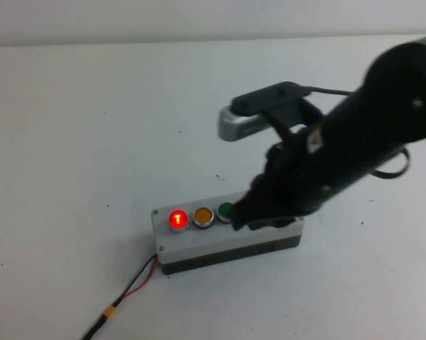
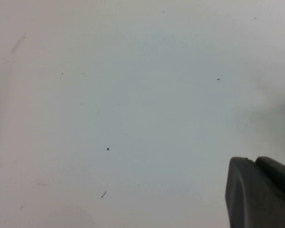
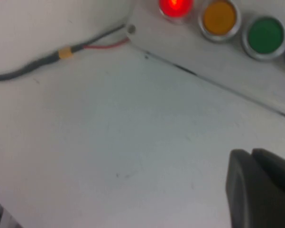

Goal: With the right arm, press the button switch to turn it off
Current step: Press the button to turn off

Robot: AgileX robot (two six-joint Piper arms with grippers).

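The button switch is a small round red button with a silver collar, glowing, at the left end of the grey box. It also shows in the right wrist view. An orange button and a green button follow it; the other buttons are hidden under the right arm. My right gripper hovers over the box just right of the green button, fingers together and empty. My left gripper is shut and empty over bare table; it is out of the high view.
A red and black cable runs from the box's left end toward the table's front edge. The right arm's silver-grey cylinder and black cables sit above and behind the box. White table surrounds the box.
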